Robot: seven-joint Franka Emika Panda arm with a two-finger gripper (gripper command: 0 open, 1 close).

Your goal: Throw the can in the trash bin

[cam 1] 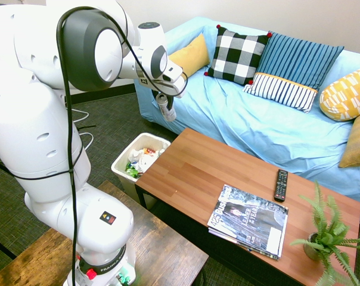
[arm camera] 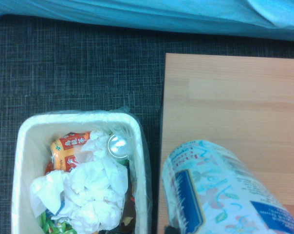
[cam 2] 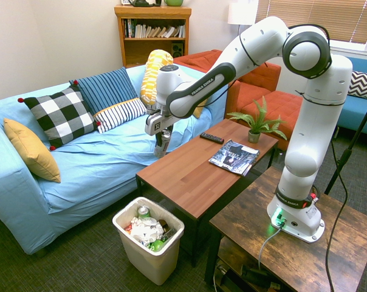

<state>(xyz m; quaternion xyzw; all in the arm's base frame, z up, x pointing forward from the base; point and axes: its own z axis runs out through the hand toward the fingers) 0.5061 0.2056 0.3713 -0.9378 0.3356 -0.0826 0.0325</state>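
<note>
My gripper [cam 1: 164, 100] [cam 2: 161, 134] is shut on the can [cam 1: 167, 110] [cam 2: 161, 145], a pale silvery can with blue print. The can hangs upright in the air above the end of the wooden coffee table [cam 1: 198, 173] [cam 2: 189, 173], on the sofa side. In the wrist view the can [arm camera: 210, 190] sits over the table's edge, beside the bin. The white trash bin [cam 1: 121, 170] [cam 2: 150, 267] [arm camera: 21, 156] stands on the floor at that table end, below and to the side of the can. It holds crumpled paper and other cans.
On the coffee table lie a magazine [cam 1: 248, 220] [cam 2: 233, 157], a black remote [cam 1: 281, 185] [cam 2: 211, 138] and a potted plant [cam 1: 329, 235] [cam 2: 256, 125]. A blue sofa [cam 1: 257, 125] [cam 2: 92, 164] with several cushions runs behind the table. A darker wooden table [cam 2: 293, 249] bears the arm.
</note>
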